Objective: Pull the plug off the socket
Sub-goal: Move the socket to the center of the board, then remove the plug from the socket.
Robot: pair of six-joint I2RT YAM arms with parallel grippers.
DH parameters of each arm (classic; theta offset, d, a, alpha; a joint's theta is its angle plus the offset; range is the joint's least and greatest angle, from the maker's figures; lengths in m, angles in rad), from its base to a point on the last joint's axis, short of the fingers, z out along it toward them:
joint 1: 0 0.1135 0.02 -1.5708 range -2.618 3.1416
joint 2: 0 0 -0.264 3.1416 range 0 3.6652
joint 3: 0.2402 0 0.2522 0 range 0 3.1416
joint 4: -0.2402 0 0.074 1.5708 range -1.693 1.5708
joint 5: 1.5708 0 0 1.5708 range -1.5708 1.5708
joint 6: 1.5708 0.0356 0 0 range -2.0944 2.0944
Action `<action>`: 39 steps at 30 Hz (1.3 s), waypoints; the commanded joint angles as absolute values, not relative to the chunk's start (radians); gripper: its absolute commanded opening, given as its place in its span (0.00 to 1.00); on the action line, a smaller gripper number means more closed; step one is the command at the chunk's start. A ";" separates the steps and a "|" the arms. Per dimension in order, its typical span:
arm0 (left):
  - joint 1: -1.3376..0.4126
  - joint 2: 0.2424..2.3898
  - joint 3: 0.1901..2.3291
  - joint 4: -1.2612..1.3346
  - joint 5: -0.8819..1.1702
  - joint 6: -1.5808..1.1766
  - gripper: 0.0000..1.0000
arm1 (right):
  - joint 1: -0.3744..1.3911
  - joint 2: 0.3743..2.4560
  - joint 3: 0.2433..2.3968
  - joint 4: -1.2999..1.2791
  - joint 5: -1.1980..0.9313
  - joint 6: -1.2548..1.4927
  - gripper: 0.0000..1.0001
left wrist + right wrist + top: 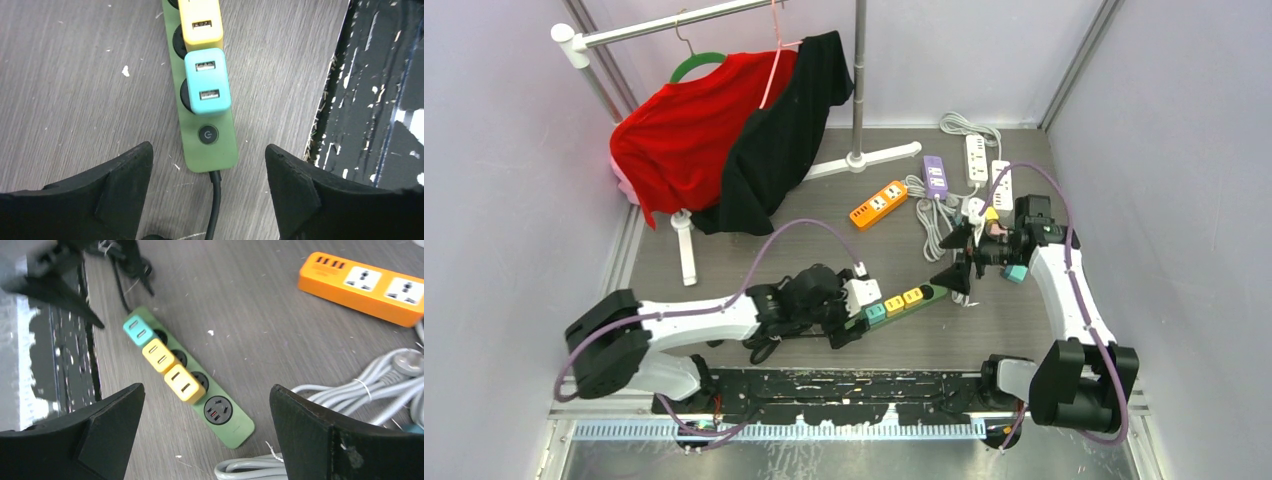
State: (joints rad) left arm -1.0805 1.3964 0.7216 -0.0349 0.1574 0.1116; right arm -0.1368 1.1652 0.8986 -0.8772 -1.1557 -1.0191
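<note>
Left gripper (208, 150) hangs with its two black fingers spread wide, one on either side of the near end of the green power strip (226, 150) and touching neither it nor the black cable (215, 210) that leaves that end. Right gripper (207, 390) is also spread wide, holding nothing, above the strip's far end. Three USB plugs sit in a row in the strip: one teal plug (207, 82) nearest the round power button (208, 134), then two yellow plugs (159, 355) (184, 383) touching one another. One socket (218, 412) at the far end is bare. The strip lies slantwise on the grey wood-grain table (260, 305) between the two arms. Five power strips are in sight in all: the green one, one orange strip (360, 282), one purple strip (935, 176) and two white strips (975, 157) (1001, 183), with bundled grey cords (380, 385) among them. On the clothes rack (858, 80) at the back hang two garments, one red (674, 140) and one black (774, 150).
</note>
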 commanded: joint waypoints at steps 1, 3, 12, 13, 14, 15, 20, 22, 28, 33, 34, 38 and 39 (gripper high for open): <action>-1.083 1.244 0.570 0.270 0.118 0.036 0.86 | -0.103 1.226 0.900 -1.166 -1.168 -1.555 1.00; -1.083 1.193 0.487 0.390 0.095 0.001 0.96 | -0.062 1.253 0.893 -1.189 -1.109 -1.632 1.00; -1.083 1.245 0.386 0.662 0.144 -0.041 1.00 | 0.110 1.306 0.840 -1.024 -0.942 -1.596 0.87; -1.083 1.278 0.402 0.662 0.150 -0.039 1.00 | 0.119 1.307 0.837 -1.007 -0.934 -1.584 0.85; -1.084 1.316 0.419 0.664 0.153 -0.037 0.99 | 0.126 1.308 0.834 -0.992 -0.925 -1.572 0.84; -1.084 1.339 0.432 0.671 0.155 -0.033 0.99 | 0.139 1.314 0.831 -0.980 -0.917 -1.564 0.82; -1.103 1.410 0.415 0.822 0.176 0.057 0.97 | 0.183 1.331 0.826 -0.934 -0.891 -1.535 0.78; -1.104 1.439 0.424 0.856 0.176 0.079 0.95 | 0.209 1.336 0.825 -0.910 -0.868 -1.509 0.76; -1.104 1.551 0.495 0.883 0.151 0.086 0.90 | 0.260 1.355 0.832 -0.891 -0.826 -1.483 0.67; -1.105 1.616 0.534 0.933 0.137 0.086 0.79 | 0.295 1.350 0.818 -0.887 -0.812 -1.503 0.56; -1.104 1.623 0.542 0.933 0.133 0.086 0.77 | 0.298 1.350 0.814 -0.887 -0.811 -1.507 0.53; -1.104 1.622 0.567 0.903 0.140 0.083 0.73 | 0.305 1.330 0.817 -0.909 -0.833 -1.522 0.33; -1.105 1.618 0.569 0.896 0.144 0.083 0.72 | 0.306 1.322 0.818 -0.918 -0.843 -1.526 0.29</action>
